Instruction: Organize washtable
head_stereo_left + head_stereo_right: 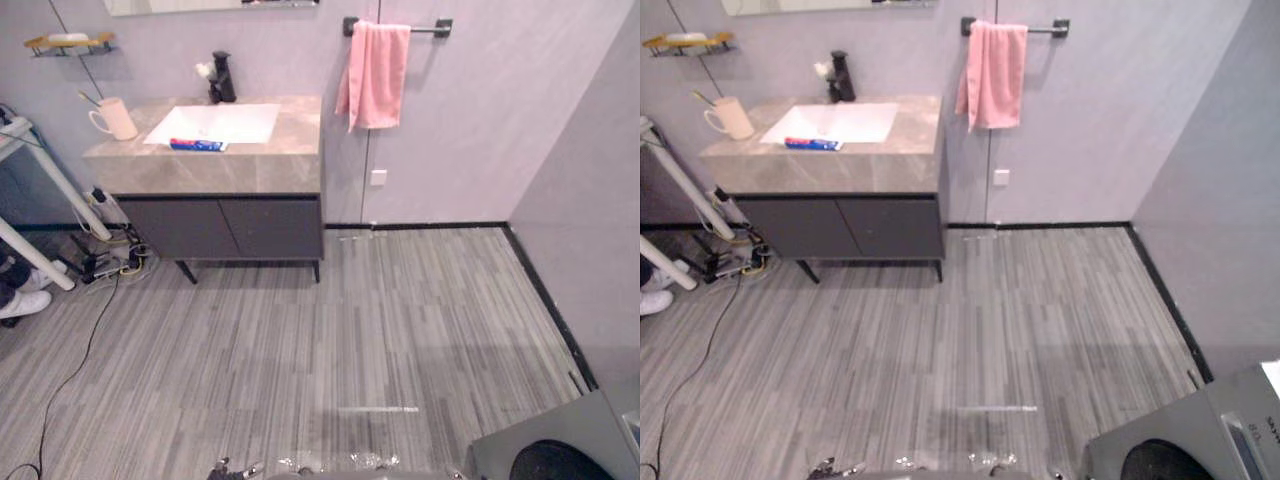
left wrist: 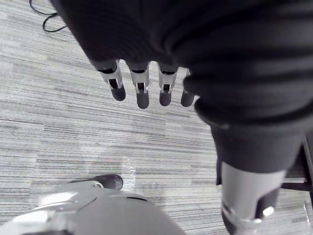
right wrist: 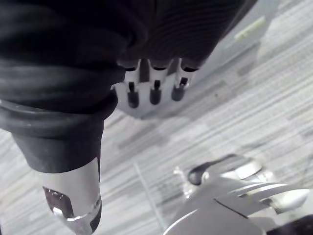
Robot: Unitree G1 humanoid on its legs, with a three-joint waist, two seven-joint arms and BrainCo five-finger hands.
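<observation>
The washtable (image 1: 215, 170) stands far ahead on the left, a grey stone top on a dark cabinet. A white sink (image 1: 215, 123) is set into it, with a black tap (image 1: 221, 78) behind. A blue and red tube (image 1: 197, 145) lies on the counter at the sink's front edge. A beige cup (image 1: 115, 118) with a toothbrush stands at the left end. My left hand (image 2: 142, 88) hangs over the floor, fingers straight and holding nothing. My right hand (image 3: 154, 88) hangs likewise, open and empty.
A pink towel (image 1: 375, 75) hangs on a wall bar right of the washtable. A small shelf (image 1: 68, 43) is on the wall at upper left. White frame legs (image 1: 60, 180) and cables lie left of the cabinet. A grey machine (image 1: 560, 445) stands at lower right.
</observation>
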